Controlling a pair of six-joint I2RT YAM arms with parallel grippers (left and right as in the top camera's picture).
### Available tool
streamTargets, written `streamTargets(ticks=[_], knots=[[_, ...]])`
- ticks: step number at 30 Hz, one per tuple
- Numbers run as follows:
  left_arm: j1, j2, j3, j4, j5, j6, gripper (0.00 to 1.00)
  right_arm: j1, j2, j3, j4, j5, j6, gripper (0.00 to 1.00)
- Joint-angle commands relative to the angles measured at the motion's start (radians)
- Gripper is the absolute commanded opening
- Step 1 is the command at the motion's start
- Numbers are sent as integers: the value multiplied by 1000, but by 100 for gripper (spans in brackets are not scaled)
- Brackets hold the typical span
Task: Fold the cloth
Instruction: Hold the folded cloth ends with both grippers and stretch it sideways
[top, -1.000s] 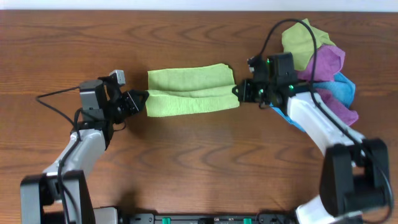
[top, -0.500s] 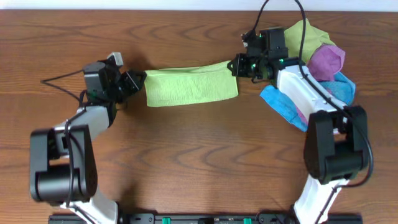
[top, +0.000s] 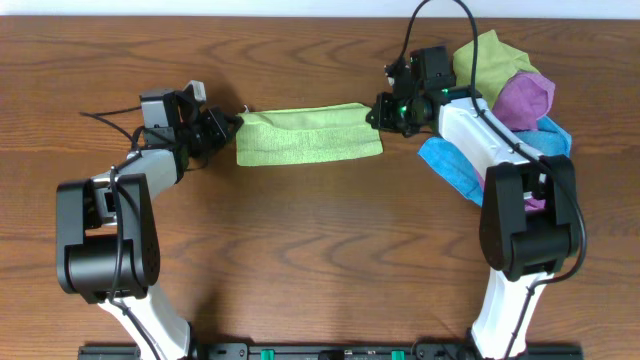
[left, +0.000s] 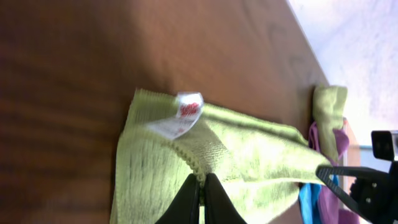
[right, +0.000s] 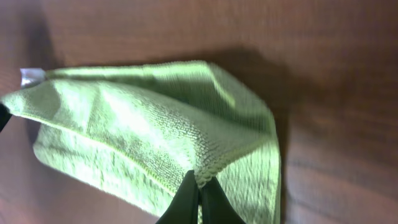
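The lime-green cloth (top: 308, 136) lies folded over into a long band on the wooden table, stretched between both arms. My left gripper (top: 236, 122) is shut on the cloth's upper left corner; in the left wrist view its jaws pinch the stitched edge (left: 200, 176) just below the white tag (left: 182, 116). My right gripper (top: 376, 110) is shut on the upper right corner, and in the right wrist view the black fingertips (right: 199, 182) clamp the hem of the cloth (right: 155, 134). The pinched top layer hangs raised over the lower layer.
A pile of other cloths sits at the back right: an olive-green one (top: 484, 60), a purple one (top: 526, 98) and a blue one (top: 455, 165). Cables trail from both wrists. The table's far edge (top: 300, 15) runs just behind the arms.
Both grippers have carried the cloth's near edge away toward the far side of the table, doubling it over. The cloth band is now narrower and lies farther back.
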Motion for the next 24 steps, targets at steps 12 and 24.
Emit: streamTargets(ticks=[12,24], knots=[[-1,13,13,-98,20,84,5,-5,8,24,-95,71,-57,2],[-1,13,13,-117,-20,85,5,0,8,24,-126,93,-68,41]])
